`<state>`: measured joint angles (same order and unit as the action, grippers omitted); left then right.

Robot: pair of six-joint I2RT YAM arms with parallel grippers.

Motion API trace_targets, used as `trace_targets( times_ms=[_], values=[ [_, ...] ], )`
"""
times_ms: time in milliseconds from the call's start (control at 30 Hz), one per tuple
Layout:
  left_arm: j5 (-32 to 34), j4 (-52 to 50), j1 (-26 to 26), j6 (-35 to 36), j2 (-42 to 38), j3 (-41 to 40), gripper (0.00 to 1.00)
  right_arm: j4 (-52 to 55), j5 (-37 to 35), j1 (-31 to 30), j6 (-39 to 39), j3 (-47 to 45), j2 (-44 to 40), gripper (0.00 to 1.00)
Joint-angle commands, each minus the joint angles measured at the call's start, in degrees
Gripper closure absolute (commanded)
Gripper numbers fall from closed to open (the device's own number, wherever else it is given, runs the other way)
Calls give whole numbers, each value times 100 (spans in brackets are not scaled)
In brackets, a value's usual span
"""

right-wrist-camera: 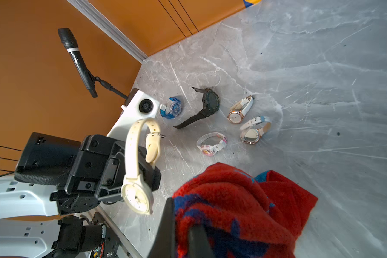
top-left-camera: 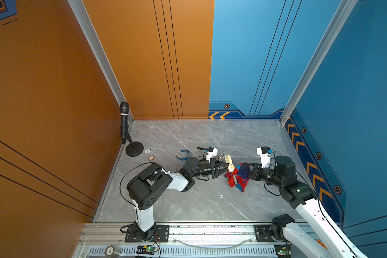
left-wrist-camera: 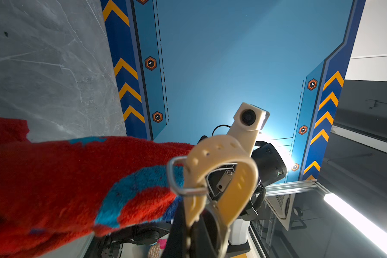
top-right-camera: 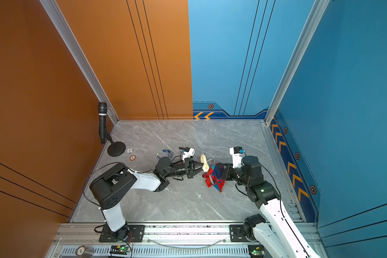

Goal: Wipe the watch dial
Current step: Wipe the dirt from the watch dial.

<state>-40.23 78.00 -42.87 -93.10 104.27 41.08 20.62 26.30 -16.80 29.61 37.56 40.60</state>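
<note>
Marble table [top-left-camera: 188,201], centre: left tool [top-left-camera: 226,165] clamped on cream watch [top-left-camera: 228,159], right tool [top-left-camera: 246,167] gripping red-blue cloth [top-left-camera: 237,181] just beside it.

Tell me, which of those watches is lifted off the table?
The cream watch, clamped in the left gripper beside the red cloth; the other five watches lie on the table.

White links [top-left-camera: 177,182], black joints [top-left-camera: 143,189], thin black cables [top-left-camera: 121,185]
</note>
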Motion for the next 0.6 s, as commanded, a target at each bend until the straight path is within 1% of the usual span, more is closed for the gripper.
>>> trace_targets(
  times_ms=[0, 67, 100, 233, 333, 433, 567],
  values=[
    [-144, 256, 43, -34, -179, -47, 100, 199, 48, 4, -86, 208, -75, 100],
    [-135, 254, 32, -59, -160, -25, 100, 29, 389, -138, 12, 190, 38, 100],
    [-127, 267, 37, -57, -157, -22, 100, -26, 395, -266, 36, 191, 62, 100],
    [-96, 264, 44, -43, -126, -12, 100, -68, -27, -980, -70, 261, 81, 100],
    [-105, 254, 42, -40, -108, -12, 100, -156, -175, -1344, -79, 329, 173, 100],
    [-121, 260, 50, -35, -100, -2, 100, -271, -311, -1563, -86, 364, 351, 100],
    [-151, 253, 44, 6, -119, -36, 100, -443, -354, -1576, -86, 405, 541, 100]
  ],
)
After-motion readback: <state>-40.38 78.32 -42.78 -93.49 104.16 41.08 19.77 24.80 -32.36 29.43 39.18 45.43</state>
